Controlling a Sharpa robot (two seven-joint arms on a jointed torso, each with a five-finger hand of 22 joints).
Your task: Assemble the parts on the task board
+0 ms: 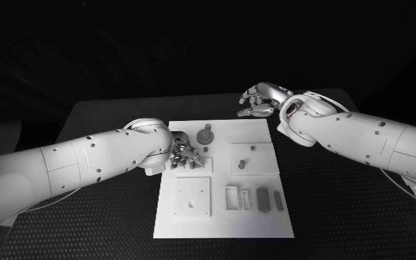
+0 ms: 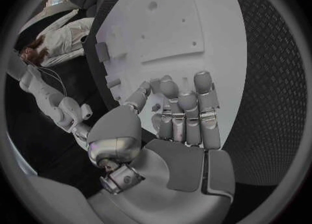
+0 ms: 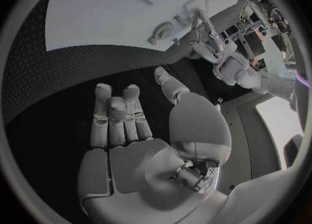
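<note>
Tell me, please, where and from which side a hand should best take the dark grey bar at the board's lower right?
Probably across its long sides, from straight above: the dark grey bar lies flat on the task board, narrow and long, with another block close beside it.

Right hand [image 3: 140, 146], fingers [image 3: 117, 117] spread and empty, above black table [image 3: 65, 78] beside task board [image 3: 98, 11].
</note>
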